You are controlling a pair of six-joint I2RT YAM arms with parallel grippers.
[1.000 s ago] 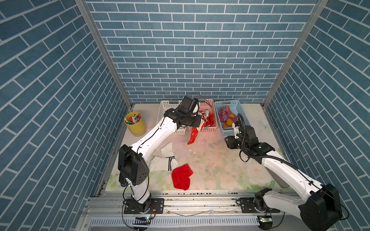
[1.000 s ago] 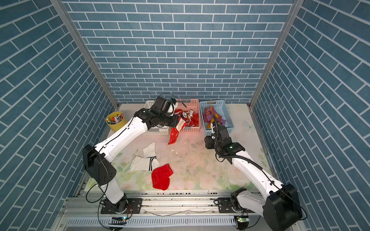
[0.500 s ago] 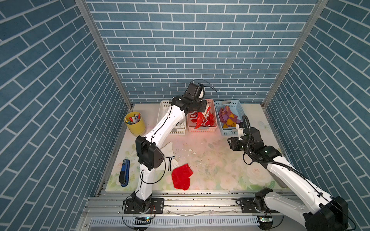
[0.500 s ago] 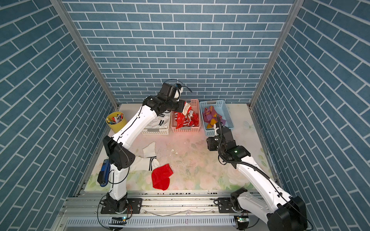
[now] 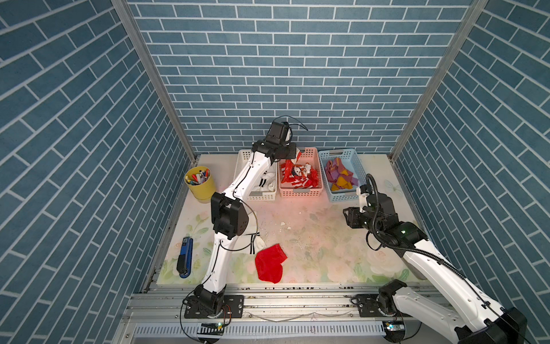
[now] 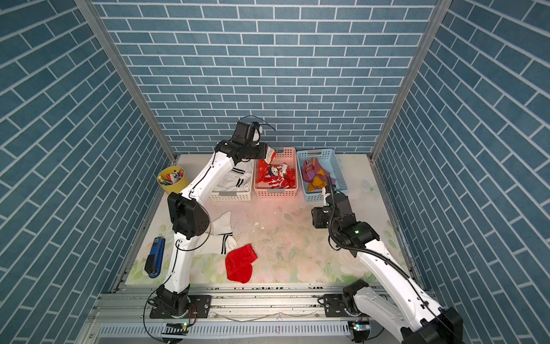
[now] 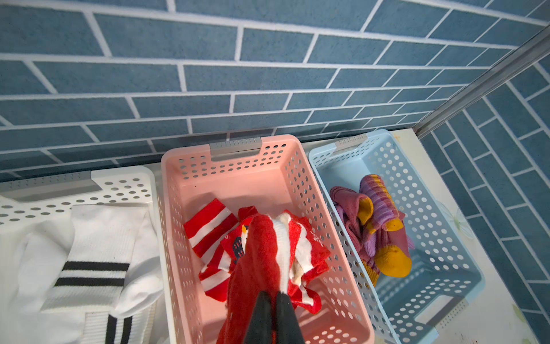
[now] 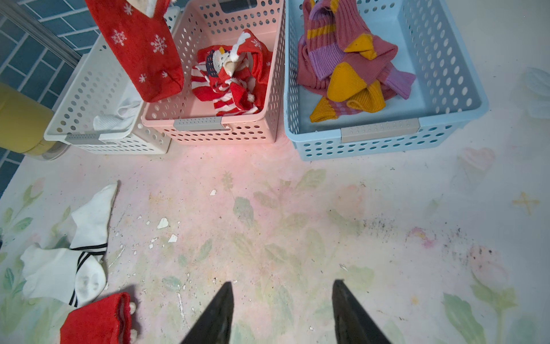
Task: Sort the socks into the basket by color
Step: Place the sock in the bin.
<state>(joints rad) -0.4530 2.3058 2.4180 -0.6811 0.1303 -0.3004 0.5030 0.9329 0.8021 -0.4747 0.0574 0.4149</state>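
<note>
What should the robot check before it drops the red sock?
1. Is the red sock pinched in the left gripper? Ok, the jaws are shut on it.
2. Does it hang over the pink basket? Ok.
3. Does the pink basket hold only red socks? Ok.
4. Is the right gripper out of the way? Ok, it is open and empty, over bare table in front of the baskets.
5. Is everything sorted? Not ok, the white socks and a loose red sock lie on the table.
</note>
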